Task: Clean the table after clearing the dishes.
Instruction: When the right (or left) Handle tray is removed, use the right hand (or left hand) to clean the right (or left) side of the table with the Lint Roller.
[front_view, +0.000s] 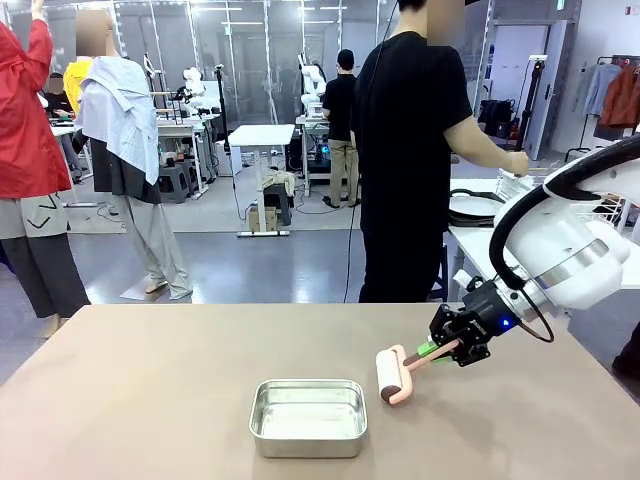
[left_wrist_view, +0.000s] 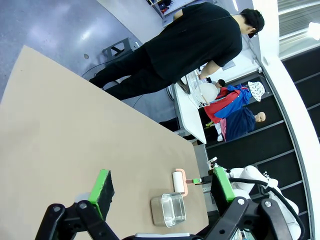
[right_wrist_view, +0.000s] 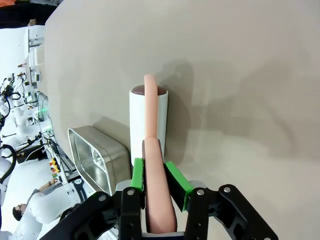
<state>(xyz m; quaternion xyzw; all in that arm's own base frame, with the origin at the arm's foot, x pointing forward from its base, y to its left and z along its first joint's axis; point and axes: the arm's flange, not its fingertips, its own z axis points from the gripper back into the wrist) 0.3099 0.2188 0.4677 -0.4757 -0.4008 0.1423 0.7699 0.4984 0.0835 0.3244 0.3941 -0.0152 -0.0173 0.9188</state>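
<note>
While the right hand (front_view: 430, 350) pinches the pink-handled roller (front_view: 392, 377), its drum seemingly touching the surface (front_view: 150, 380) beside the steel pan (front_view: 307, 417) for cleaning, the left hand (left_wrist_view: 161, 184) hangs spread.

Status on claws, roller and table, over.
Right claw shut on pink-handled roller, roller head at table. Left claw open, empty. Steel pan beside roller.

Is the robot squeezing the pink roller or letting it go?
Squeezing. The right gripper is shut on the roller; its green fingers press both sides of the pink handle.
</note>
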